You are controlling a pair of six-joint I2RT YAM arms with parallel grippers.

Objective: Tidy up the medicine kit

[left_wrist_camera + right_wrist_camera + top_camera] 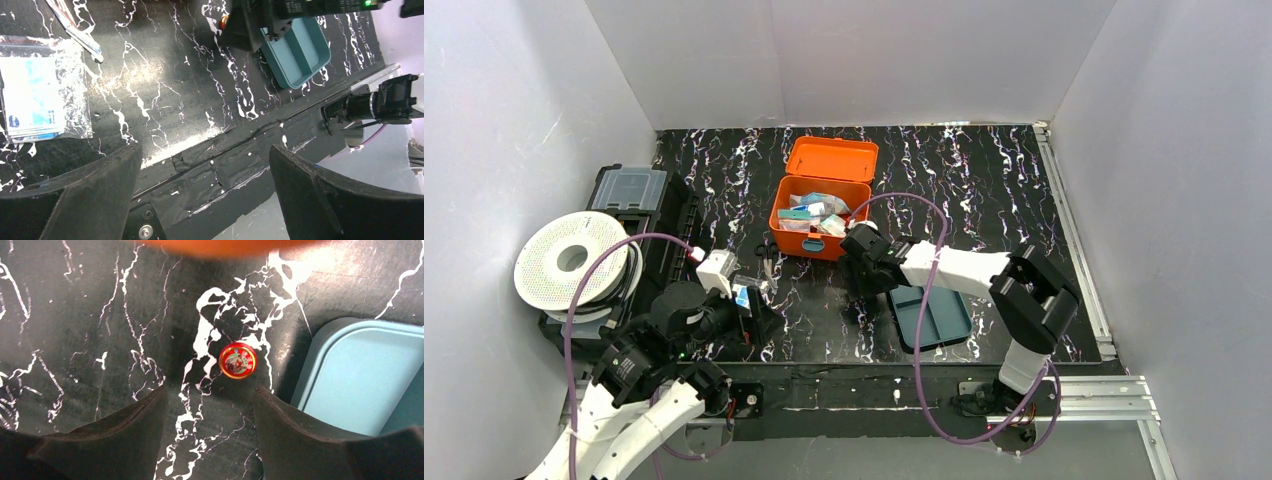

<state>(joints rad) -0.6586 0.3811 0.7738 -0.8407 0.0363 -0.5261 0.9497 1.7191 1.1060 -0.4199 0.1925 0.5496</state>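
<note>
Orange medicine kit [832, 158], teal tray [936, 320], white-veined black table [984, 190]

Bright, even light (glare streaks the tabletop [150, 100]).

Work cell seen from above. A table [984, 190] with a glossy black top veined in white, marble-like, fills the floor of the enclosure. Plain white panels close it on three sides: back wall [854, 60], left wall [494, 130] and right wall [1184, 170]. A metal rail [1070, 230] runs along the table's right edge; an aluminium frame [1089, 392] borders the near edge. Even, diffuse light; a soft glare [131, 61] lies on the top.
</note>
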